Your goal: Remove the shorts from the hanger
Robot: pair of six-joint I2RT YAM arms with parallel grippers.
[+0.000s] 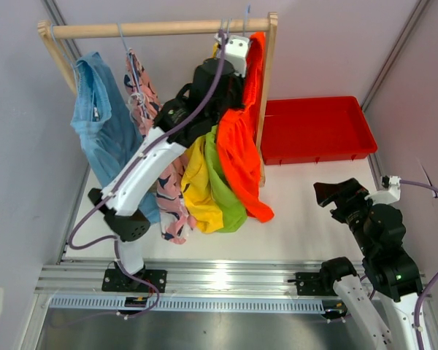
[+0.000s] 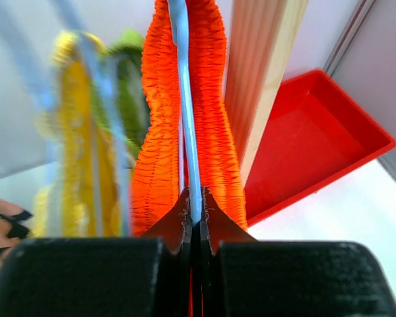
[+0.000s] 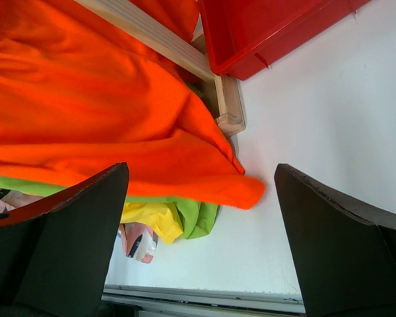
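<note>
While tight on the hanger (image 2: 185,99) — left gripper (image 2: 195,206), orange shorts (image 2: 219,119) alongside.

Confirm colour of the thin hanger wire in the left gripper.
Light blue hanger wire, inside the orange fabric shorts' waistband; left wrist view.

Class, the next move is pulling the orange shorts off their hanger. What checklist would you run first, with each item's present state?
1. Left pincer shut on the blue hanger: ok.
2. Orange shorts waistband bunched on that hanger: ok.
3. Right pincer open: ok.
4. Right pincer holding the shorts: not ok, it grips nothing.
5. Hanger seated on the wooden rod: cannot tell.
</note>
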